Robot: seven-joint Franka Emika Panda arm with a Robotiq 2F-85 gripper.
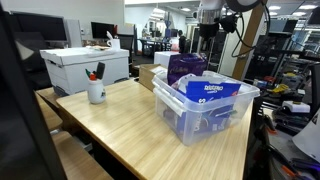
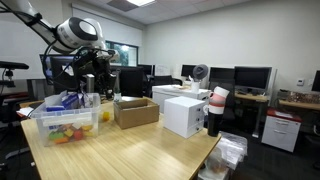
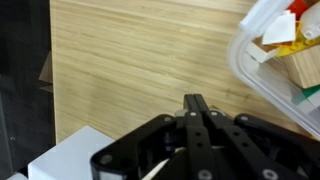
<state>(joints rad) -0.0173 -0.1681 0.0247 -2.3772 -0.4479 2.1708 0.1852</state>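
Gripper [image 3: 196, 98] pinched together (holding nothing) — over wooden table [image 3: 130, 60], beside clear bin [image 3: 243, 70].

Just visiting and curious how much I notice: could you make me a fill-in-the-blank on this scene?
The tool is ____, holding nothing. The clear plastic bin stands on a ____ table. The mug holding markers is ____ in colour.
Missing words: shut; wooden; white.

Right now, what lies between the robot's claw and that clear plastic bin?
Only bare wooden tabletop, seen in the wrist view, separates the shut gripper from the bin.
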